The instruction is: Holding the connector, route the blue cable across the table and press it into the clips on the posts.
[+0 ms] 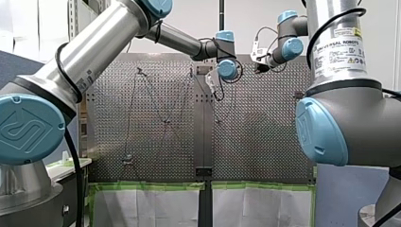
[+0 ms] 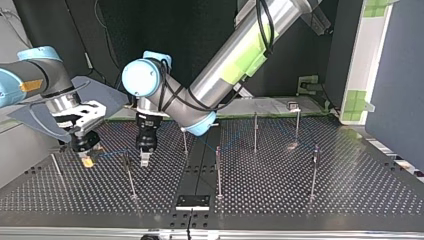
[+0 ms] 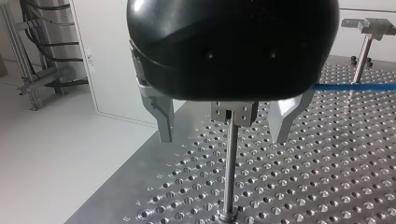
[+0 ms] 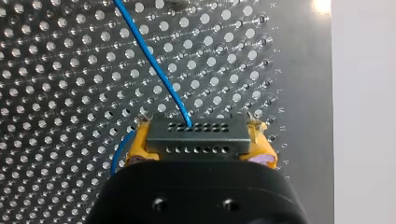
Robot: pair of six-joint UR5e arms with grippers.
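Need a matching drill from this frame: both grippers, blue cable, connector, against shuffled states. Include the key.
Column 1
1. left gripper
2. right gripper
3. blue cable
4. connector

Column 2
A. dark block with rows of small holes
B. open, fingers either side of a clip post
C. shut on the connector
D. thin line running over the perforated table

Pairs: 1-B, 2-C, 3-D, 4-A

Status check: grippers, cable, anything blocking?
Right gripper shut on connector. Left gripper open, straddling clip post. Blue cable trails from connector across table. No obstruction seen.
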